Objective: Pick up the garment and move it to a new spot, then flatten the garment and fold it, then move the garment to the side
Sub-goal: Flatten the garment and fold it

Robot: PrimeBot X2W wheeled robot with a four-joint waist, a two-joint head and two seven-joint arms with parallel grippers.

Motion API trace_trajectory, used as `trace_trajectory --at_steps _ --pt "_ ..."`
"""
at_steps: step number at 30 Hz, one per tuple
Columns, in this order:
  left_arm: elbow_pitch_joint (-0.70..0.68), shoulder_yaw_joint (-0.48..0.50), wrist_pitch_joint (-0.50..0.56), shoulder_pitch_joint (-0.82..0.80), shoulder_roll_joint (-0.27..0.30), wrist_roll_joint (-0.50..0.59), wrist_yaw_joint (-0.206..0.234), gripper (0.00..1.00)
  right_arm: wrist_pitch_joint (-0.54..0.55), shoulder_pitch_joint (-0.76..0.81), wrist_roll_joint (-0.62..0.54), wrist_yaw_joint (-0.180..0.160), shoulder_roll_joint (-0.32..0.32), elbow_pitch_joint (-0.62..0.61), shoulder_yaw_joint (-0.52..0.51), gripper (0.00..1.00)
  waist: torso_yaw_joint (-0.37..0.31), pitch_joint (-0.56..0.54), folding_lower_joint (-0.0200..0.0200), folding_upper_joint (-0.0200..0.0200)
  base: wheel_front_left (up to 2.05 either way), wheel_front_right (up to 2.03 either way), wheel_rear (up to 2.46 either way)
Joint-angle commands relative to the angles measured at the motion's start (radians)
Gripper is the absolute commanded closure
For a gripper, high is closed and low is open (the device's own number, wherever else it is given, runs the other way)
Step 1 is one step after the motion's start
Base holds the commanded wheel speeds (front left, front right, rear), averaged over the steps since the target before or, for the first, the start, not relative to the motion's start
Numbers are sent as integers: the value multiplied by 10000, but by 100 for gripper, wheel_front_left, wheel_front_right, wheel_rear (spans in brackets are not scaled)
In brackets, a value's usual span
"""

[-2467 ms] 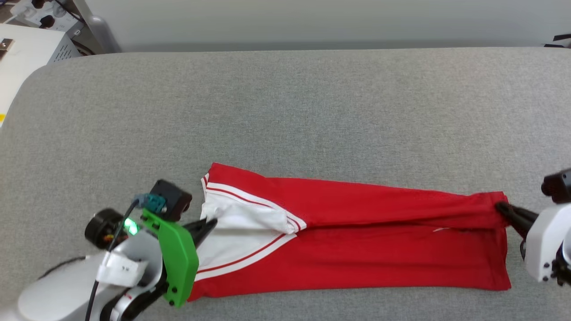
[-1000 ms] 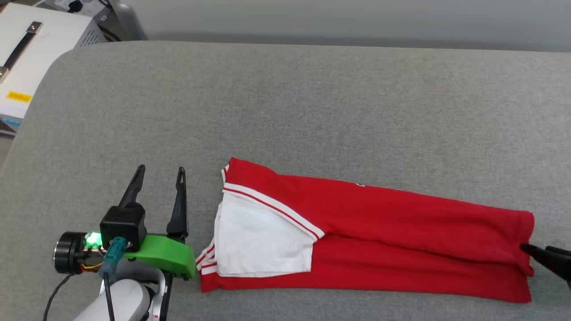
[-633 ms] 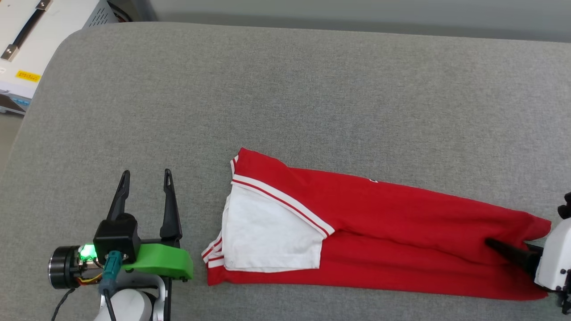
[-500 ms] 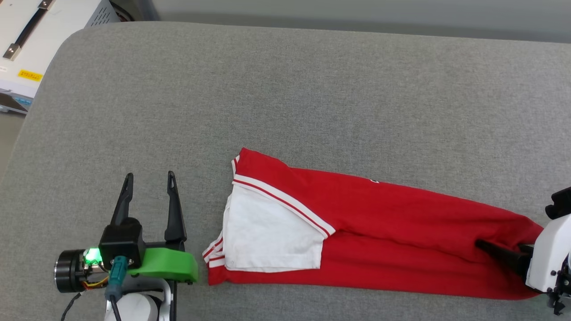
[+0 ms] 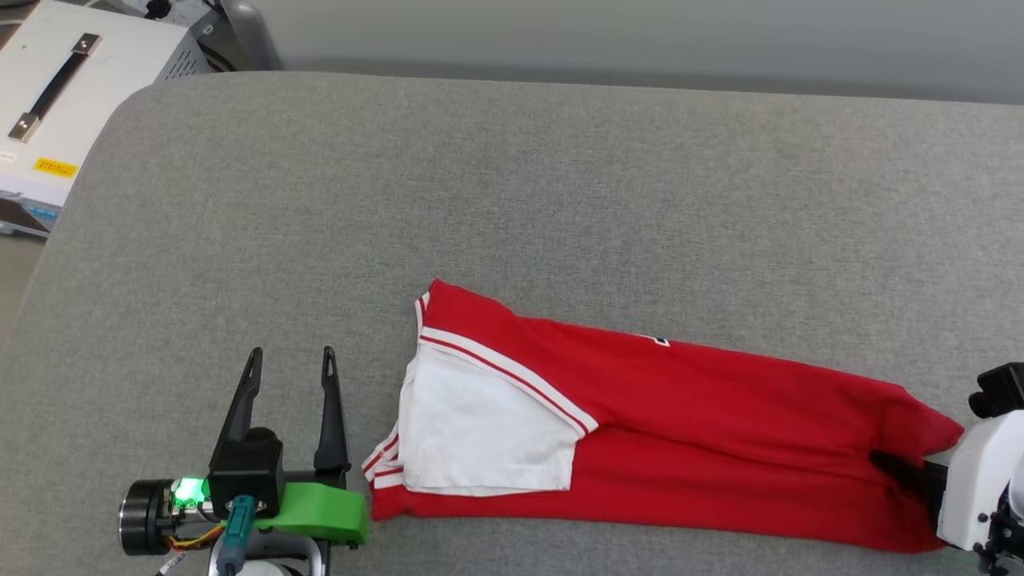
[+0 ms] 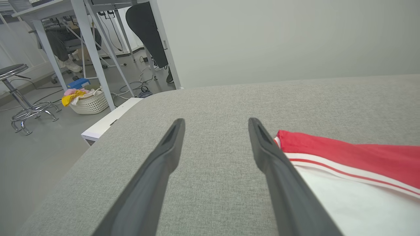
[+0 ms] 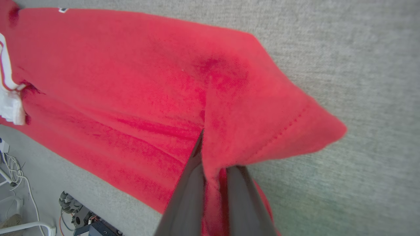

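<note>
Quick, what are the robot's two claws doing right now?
Left gripper: open, holding nothing, beside the shirt.
Right gripper: closed, pinching the shirt's end.

lab or workshop: grey padded table [image 5: 512,200], white equipment case [image 5: 120,64], floor cables [image 6: 131,88], stool [image 6: 10,69], metal-legged bench [image 6: 93,55].

Garment [image 5: 680,432]: red jersey, white sleeve with striped trim, folded into a long strip, flat on grey surface [image 5: 512,200], right end bunched up.
</note>
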Motion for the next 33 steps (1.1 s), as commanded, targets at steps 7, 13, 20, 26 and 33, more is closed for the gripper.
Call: trace_trajectory --at_steps 7,13,20,26,33 --pt "-47 324 -59 378 -314 495 -417 0 -229 198 -218 -11 -958 779 -222 100 -95 -351 0 0 0 0 0" --pt "-34 451 -59 522 -499 710 -672 0 -321 202 -466 -11 -1551 1604 -472 100 -98 -521 0 0 0 0 0" --pt "81 551 -59 716 -669 837 -890 0 -10 421 52 -11 -1762 216 -490 100 -187 -730 0 0 0 0 0" --pt "198 526 -59 732 -808 975 -994 0 342 566 490 -11 -1864 -1914 -701 100 -188 -760 0 0 0 0 0" --pt "288 405 -59 473 -944 1088 -1124 0 922 22 -150 -11 -1225 -3392 -516 100 67 -512 0 0 0 0 0"
